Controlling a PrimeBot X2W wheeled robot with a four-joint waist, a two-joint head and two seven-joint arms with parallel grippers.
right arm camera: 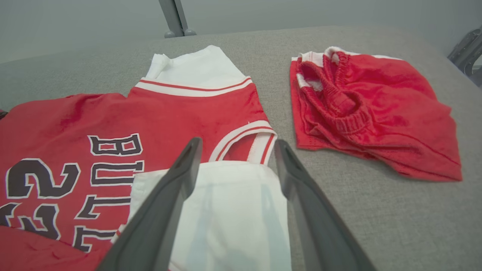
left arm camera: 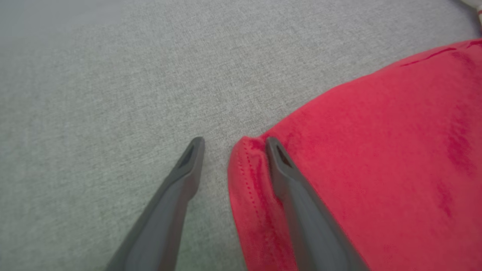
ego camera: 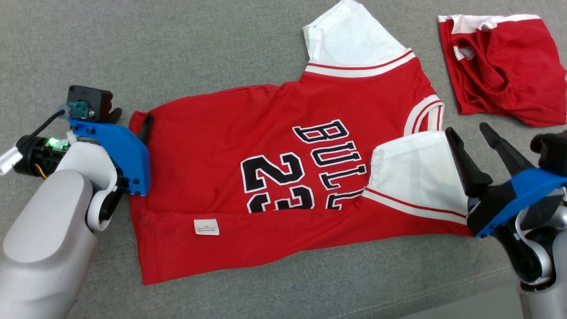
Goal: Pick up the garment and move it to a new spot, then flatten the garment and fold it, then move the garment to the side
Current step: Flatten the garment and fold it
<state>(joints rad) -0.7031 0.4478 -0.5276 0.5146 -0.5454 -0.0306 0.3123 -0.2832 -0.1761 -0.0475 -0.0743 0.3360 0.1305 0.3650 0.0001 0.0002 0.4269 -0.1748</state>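
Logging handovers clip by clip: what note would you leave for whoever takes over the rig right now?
Left tool: open, straddling the jersey's far hem corner.
Right tool: open, over the near sleeve.
Done: jersey laid flat, near side and near sleeve folded in.
To do: fold in the far sleeve and far side, fold up, move aside.
Shorts lie apart at the far right.

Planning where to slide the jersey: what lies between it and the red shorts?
A bare strip of grey surface lies between the jersey and the shorts, plain in the right wrist view.
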